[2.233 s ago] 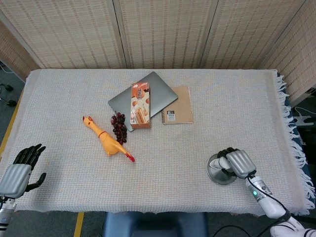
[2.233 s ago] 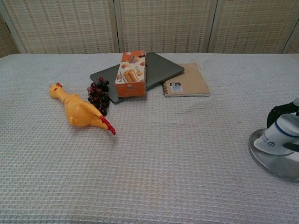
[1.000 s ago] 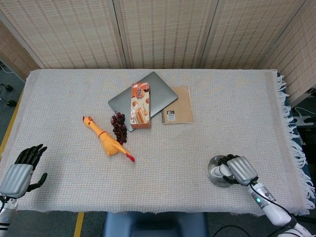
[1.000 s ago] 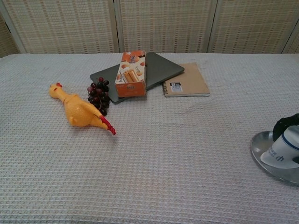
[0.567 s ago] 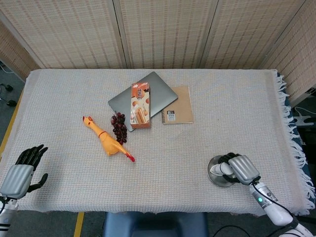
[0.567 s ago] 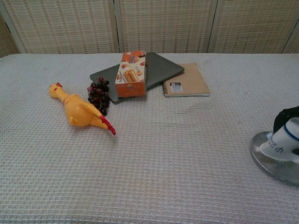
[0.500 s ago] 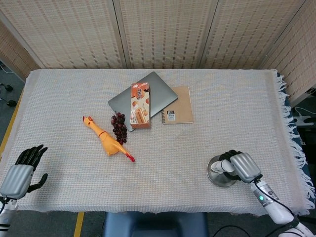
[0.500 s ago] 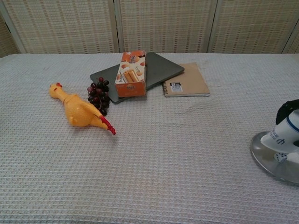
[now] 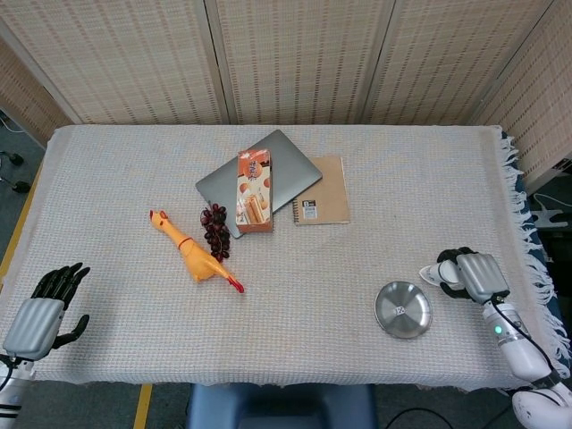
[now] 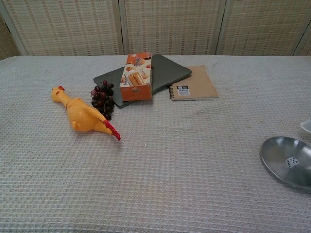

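**White cup in my right hand, off the dish**

My right hand point(image 9: 472, 275) held one small white cup point(image 9: 434, 275) in curled fingers, lying sideways with its mouth pointing left, just above the cloth near the table's right edge. The cup was just beside the one metal dish point(image 9: 403, 309), up and to the right of it and clear of its rim. In the dish point(image 10: 286, 160) lay one white die point(image 10: 291, 162), bare and uncovered. In the chest view only a sliver of the cup point(image 10: 306, 125) showed at the right border.

My left hand point(image 9: 37, 315) hovered at the near left corner of the table point(image 9: 402, 179), fingers spread, holding nothing and well apart from everything.

Farther off, left of the middle, lay one yellow rubber chicken point(image 9: 191, 252) with one bunch of dark grapes point(image 9: 215, 230) just beside it. Beyond those sat one grey laptop point(image 9: 290, 170), closed, with one orange snack box point(image 9: 254, 190) lying on it, and one brown spiral notebook point(image 9: 324, 191) touching the laptop's right side.
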`<action>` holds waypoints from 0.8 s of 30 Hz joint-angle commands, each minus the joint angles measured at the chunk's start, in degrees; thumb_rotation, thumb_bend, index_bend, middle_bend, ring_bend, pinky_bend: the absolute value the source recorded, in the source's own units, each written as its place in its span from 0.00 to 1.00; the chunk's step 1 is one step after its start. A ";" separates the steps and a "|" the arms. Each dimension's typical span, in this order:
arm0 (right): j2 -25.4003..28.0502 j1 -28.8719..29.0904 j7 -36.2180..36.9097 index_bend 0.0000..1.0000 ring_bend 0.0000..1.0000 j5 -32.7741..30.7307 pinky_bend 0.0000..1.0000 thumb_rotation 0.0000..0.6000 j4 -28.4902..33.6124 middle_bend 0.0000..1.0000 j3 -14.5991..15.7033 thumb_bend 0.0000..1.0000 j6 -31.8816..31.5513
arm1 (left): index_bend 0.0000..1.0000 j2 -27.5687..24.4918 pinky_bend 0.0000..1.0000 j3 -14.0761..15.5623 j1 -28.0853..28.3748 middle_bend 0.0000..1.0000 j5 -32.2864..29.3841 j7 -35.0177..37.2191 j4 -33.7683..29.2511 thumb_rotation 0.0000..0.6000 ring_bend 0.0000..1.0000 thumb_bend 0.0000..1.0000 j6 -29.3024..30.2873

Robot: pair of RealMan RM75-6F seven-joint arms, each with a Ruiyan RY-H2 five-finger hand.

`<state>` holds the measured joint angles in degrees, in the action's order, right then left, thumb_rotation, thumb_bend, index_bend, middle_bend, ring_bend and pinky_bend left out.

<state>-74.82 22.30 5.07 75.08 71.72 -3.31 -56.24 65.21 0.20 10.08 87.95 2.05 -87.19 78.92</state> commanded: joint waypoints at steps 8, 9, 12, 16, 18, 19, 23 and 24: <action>-3.46 -0.87 -5.21 0.01 0.02 -1.62 0.29 1.00 -3.42 0.05 0.52 0.19 -0.51 | 0.00 -0.27 0.08 -0.25 -0.03 0.00 -1.13 0.39 -0.25 1.00 0.00 0.40 -0.56; -2.98 -1.11 -5.80 0.00 0.00 -1.86 0.26 1.00 -2.57 0.02 0.64 0.19 -0.56 | 0.00 -0.36 0.08 -0.27 -0.05 0.00 -1.28 0.36 -0.37 1.00 0.00 0.40 -0.63; -1.41 -2.23 -6.90 0.00 0.00 -1.58 0.19 1.00 0.15 0.00 0.96 0.19 -2.31 | 0.00 -0.34 0.08 -0.40 0.09 0.00 -1.39 0.30 -0.29 1.00 0.00 0.40 -0.79; 1.44 -4.92 -6.42 0.00 0.00 0.18 0.13 1.00 5.12 0.00 1.33 0.19 -7.63 | 0.00 -0.41 0.08 -0.26 -0.02 0.00 -0.80 0.15 -0.55 1.00 0.00 0.40 -0.30; 3.19 -7.49 -6.27 0.00 0.00 2.16 0.09 1.00 8.50 0.00 1.64 0.19 -13.31 | 0.00 -0.41 0.08 -0.24 -0.15 0.00 -0.44 0.05 -0.68 1.00 0.00 0.40 0.20; 3.92 -8.79 -6.52 0.00 0.00 3.35 0.08 1.00 10.16 0.00 1.97 0.19 -16.14 | 0.00 -0.41 0.08 -0.24 -0.21 0.00 -0.28 0.01 -0.71 1.00 0.00 0.40 0.45; 6.78 -14.55 -13.38 0.00 0.00 7.29 0.04 1.00 17.54 0.00 4.85 0.19 -25.94 | 0.00 -0.51 0.08 -0.16 -0.38 0.00 0.51 0.22 -0.68 1.00 0.00 0.40 1.29; 7.15 -15.42 -15.37 0.00 0.00 7.53 0.02 1.00 19.01 0.00 5.05 0.19 -27.41 | 0.00 -0.51 0.08 -0.12 -0.40 0.00 0.59 0.29 -0.63 1.00 0.00 0.40 1.32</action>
<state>-70.60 11.61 -4.42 79.46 84.61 -0.38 -77.45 64.72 0.08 9.70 88.53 2.33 -87.82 80.23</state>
